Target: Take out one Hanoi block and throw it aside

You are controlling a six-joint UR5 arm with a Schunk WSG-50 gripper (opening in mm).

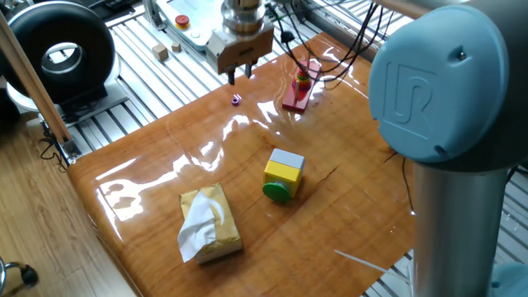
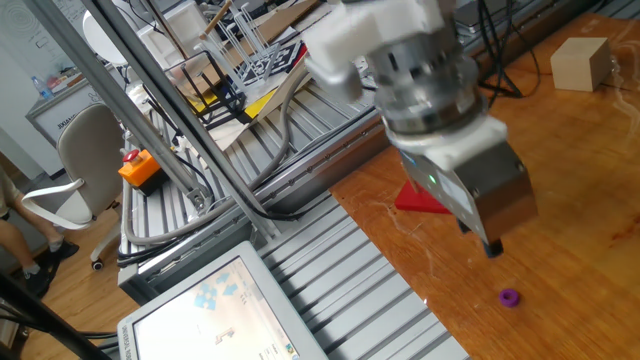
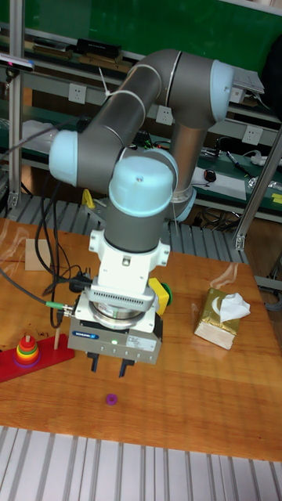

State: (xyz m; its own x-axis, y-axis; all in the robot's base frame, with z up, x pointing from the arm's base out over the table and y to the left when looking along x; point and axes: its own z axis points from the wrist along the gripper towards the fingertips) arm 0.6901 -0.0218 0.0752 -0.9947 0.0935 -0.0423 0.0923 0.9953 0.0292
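Pincer (image 3: 112, 365) hangs spread and empty. Purple block (image 3: 112, 399) lies alone on the surface (image 1: 346, 206) just below it, apart from the peg tower (image 3: 27, 351) off to its side. Task looks essentially done; only pulling away left.

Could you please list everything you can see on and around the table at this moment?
Hanoi block: one, purple, lying free on the table near its far edge, below the gripper.
Peg tower: one, red base with coloured rings, far side of the table.
Cube stack: one, grey over yellow with a green disc, mid-table.
Tissue box: one, gold, near side.
Wooden cubes: two, pale, on the metal rails beyond the table.
Table: one, glossy brown wood.
Gripper: one, open, raised above the block, holding nothing.
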